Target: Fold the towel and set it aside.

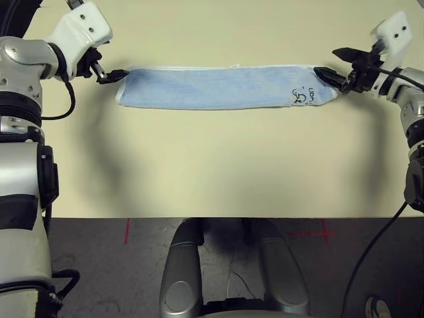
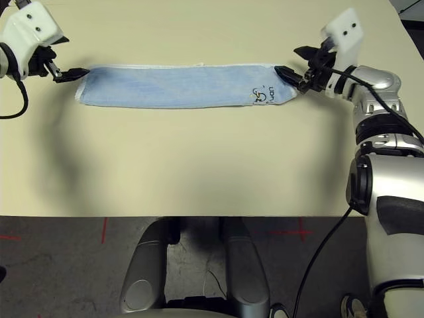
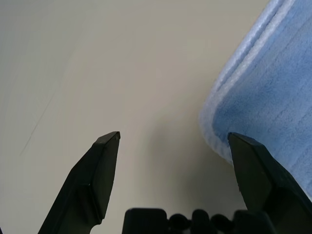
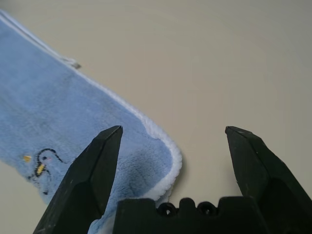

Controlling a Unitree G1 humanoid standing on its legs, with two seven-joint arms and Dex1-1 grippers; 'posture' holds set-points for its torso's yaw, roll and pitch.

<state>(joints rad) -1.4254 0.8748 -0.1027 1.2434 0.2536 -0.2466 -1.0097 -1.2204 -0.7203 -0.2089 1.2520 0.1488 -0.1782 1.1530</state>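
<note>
The towel (image 1: 218,87) lies flat on the table as a long, narrow light-blue strip with white edging, running left to right. Dark marks (image 1: 303,97) sit near its right end, and a small white tag (image 4: 73,63) pokes out of its far edge. My left gripper (image 1: 109,71) is at the strip's left end, open, with the towel's edge (image 3: 219,131) just inside one finger (image 3: 253,170). My right gripper (image 1: 333,63) is at the right end, also open. The towel's rounded corner (image 4: 165,161) rests between its fingers, and nothing is gripped.
The beige table (image 1: 199,165) is bare from the towel to its front edge (image 1: 212,216). Below that edge is dark floor with red marks (image 1: 322,232). A black cable (image 1: 377,252) hangs beside my right arm.
</note>
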